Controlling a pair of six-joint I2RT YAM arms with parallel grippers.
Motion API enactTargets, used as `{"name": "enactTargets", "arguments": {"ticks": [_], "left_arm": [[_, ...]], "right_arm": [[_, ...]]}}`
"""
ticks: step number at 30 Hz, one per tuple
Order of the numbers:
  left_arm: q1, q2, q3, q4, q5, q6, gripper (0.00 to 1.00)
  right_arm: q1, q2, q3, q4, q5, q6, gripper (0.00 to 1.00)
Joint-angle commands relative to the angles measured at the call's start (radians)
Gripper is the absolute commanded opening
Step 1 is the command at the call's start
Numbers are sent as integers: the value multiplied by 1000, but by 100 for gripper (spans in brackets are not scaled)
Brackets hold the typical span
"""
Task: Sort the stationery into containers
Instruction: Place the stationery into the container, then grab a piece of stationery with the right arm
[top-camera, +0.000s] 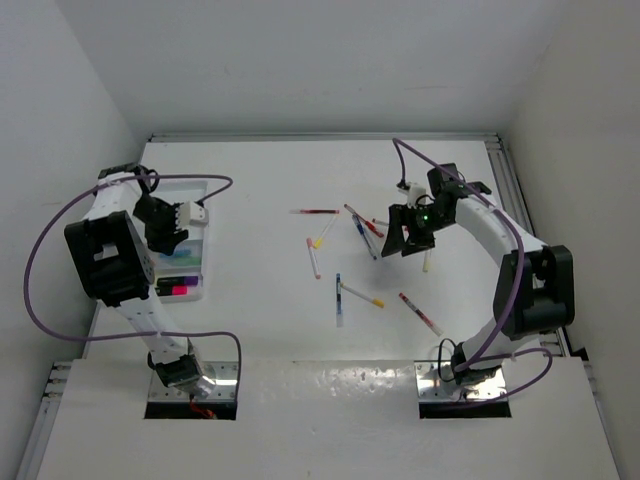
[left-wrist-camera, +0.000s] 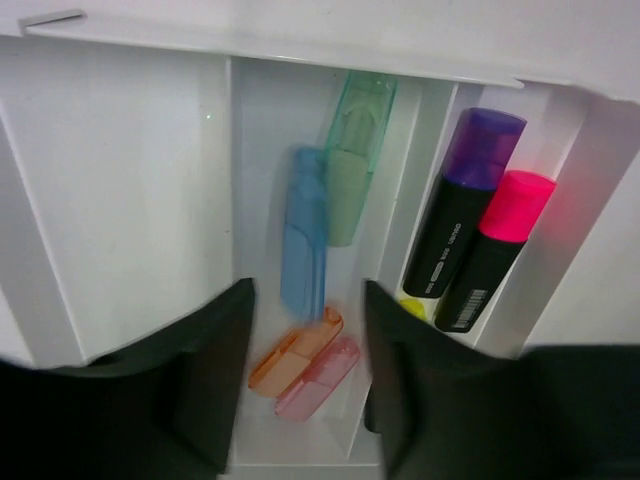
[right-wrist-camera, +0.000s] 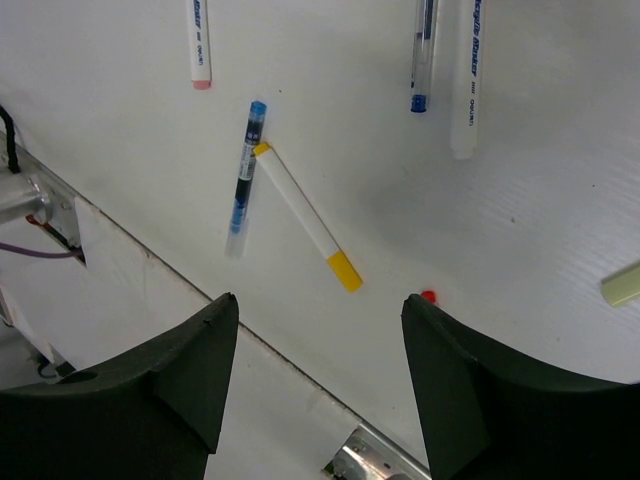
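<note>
**Left.** Your left gripper (left-wrist-camera: 305, 395) hangs over the white tray (top-camera: 203, 187), jaws half open and holding nothing. The compartment beneath it takes the translucent pieces laid lengthwise between the dividers: green highlighter (left-wrist-camera: 352, 165), blue highlighter (left-wrist-camera: 305, 232), orange highlighter (left-wrist-camera: 293, 358) and pink highlighter (left-wrist-camera: 320, 378). The three black-bodied highlighters (left-wrist-camera: 462, 215) share the next compartment to the right. The broad compartment on the left shows nothing in this view, so it probably has room for pens.

**Centre.** The thin pens (top-camera: 315, 211) lie loose on the desk (top-camera: 260, 335), mostly apart, with space for fingers on either side.

**Right.** Your right gripper (right-wrist-camera: 316, 330) is wide open and empty. The wrist view frames a yellow-capped pen (right-wrist-camera: 303, 212) between its fingers. A blue pen (right-wrist-camera: 243, 182) touches that pen's far end, so a grasp near the cap looks cleaner. The desk's edge runs close by, so keep your approach inboard.
</note>
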Motion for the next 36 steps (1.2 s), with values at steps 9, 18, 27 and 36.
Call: {"name": "enactTargets", "arguments": {"ticks": [9, 18, 27, 36], "left_arm": [[-44, -57, 251, -120, 175, -164, 62], [-198, -221, 307, 80, 370, -705, 62], [-424, -531, -126, 629, 392, -1161, 100], [-603, -571, -108, 602, -90, -1316, 100]], "right_arm": [[7, -88, -65, 11, -5, -84, 65], [64, -154, -113, 51, 175, -105, 60], [85, -223, -211, 103, 350, -104, 57], [76, -245, -194, 23, 410, -256, 57]]}}
